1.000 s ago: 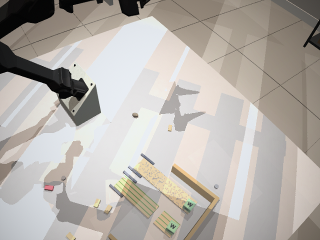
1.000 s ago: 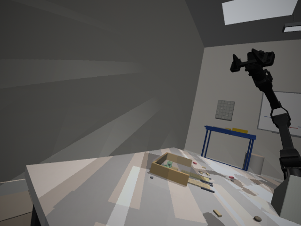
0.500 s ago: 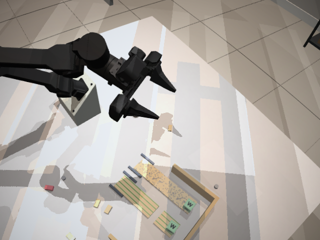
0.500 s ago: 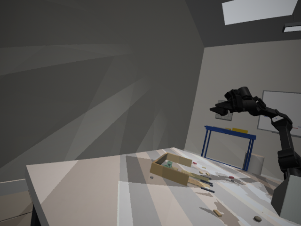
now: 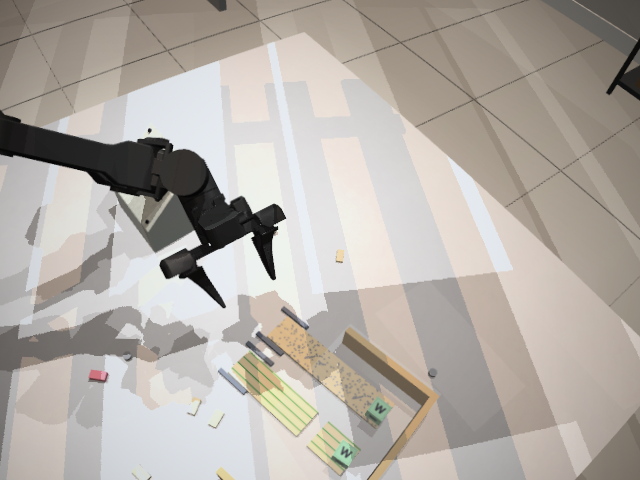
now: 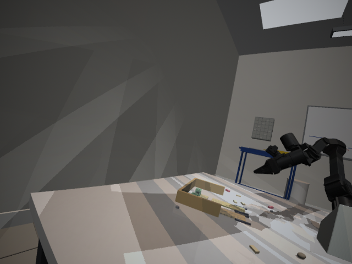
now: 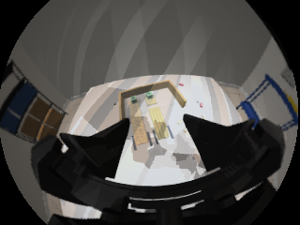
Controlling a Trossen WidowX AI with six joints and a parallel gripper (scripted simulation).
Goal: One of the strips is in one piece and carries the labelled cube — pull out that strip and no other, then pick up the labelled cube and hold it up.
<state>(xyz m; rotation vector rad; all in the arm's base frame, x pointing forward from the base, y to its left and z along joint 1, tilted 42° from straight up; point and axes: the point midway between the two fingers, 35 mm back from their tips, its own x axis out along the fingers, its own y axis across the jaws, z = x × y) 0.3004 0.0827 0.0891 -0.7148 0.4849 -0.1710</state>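
Fingers of the gripper (image 5: 249,292) (image 6: 254,172) (image 7: 157,118) stand wide apart, close to full opening, with nothing between them. In the exterior view we see the fingertips overlap in profile, so we cannot read the gap there.

We locate the speckled strip (image 5: 330,369) (image 7: 138,124) as one unbroken length; the green cube (image 5: 378,410) (image 7: 134,99) marked W sits at its far end, inside the wooden frame (image 5: 403,439) (image 6: 198,203) (image 7: 145,88). Beside it, the striped strip is split: a long piece (image 5: 276,395) (image 7: 158,121) lies apart from a short piece (image 5: 319,441), which bears a second W cube (image 5: 345,453) (image 7: 149,95).

The top view's lower edge cuts off part of the frame. From the exterior, its near wall hides much of the interior, and we cannot read either letter. In the wrist view, both cubes are too small to read.
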